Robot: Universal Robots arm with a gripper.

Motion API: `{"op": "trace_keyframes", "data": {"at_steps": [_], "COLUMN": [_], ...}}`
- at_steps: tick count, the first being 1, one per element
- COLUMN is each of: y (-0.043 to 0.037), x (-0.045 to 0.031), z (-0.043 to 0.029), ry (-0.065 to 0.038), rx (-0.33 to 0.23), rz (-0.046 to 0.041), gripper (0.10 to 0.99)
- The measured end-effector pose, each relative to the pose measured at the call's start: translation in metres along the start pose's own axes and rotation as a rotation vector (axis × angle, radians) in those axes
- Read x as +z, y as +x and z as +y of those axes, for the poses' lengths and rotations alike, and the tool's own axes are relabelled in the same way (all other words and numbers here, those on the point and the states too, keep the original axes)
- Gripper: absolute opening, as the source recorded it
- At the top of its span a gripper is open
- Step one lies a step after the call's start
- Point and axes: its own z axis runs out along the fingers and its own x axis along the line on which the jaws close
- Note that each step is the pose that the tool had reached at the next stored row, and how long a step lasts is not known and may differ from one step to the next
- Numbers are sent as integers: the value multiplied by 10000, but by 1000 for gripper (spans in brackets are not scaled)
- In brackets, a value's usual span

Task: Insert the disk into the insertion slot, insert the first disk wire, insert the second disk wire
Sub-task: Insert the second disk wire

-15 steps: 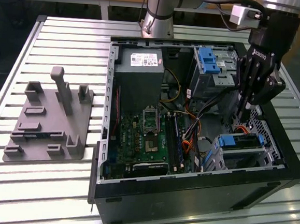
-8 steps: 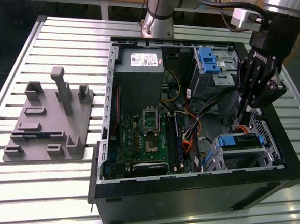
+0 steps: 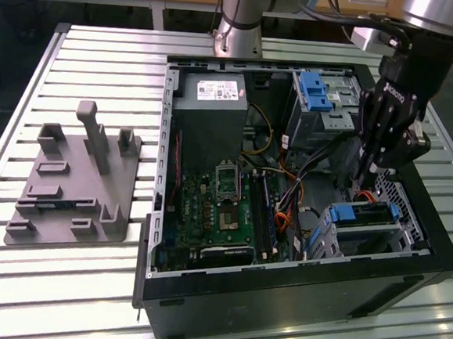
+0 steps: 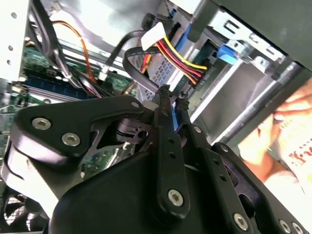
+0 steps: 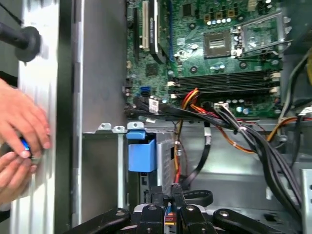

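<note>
The disk (image 3: pixel 362 215), edged by its blue caddy, sits inside the insertion slot (image 3: pixel 410 223), the perforated metal cage at the near corner of the open computer case on the exterior view's right. My black gripper (image 3: pixel 364 183) reaches down into the case just above the disk's end. In the second wrist view the fingers (image 4: pixel 165 105) stand almost together, shut on the end of a black disk wire (image 4: pixel 139 68) that loops up beside a red, yellow and black wire bundle (image 4: pixel 183 61). The first wrist view shows the blue caddy tab (image 5: pixel 141 155) beside the gripper (image 5: pixel 169 207).
The motherboard (image 3: pixel 219 208) and loose cables (image 3: pixel 304 183) fill the case's middle. A taller bay with a blue latch (image 3: pixel 315 90) stands at the back. A grey fixture plate (image 3: pixel 76 181) lies on the slatted table. A person's hands (image 5: pixel 19 136) hold a small object outside the case.
</note>
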Motion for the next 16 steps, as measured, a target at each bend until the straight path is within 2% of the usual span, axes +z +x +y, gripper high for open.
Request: {"op": "trace_keyframes", "data": {"at_steps": [4,6,9,16], "y": [52,83,134,223], "x": [15,24,38,42], "z": [-1,-3,-7,-44], "ry": [-3,-3,-4,-20], "rx": [-36,-48,-59,-78], "rz": [-494,-655,-792,-1021], "gripper": [196,196,196,196]}}
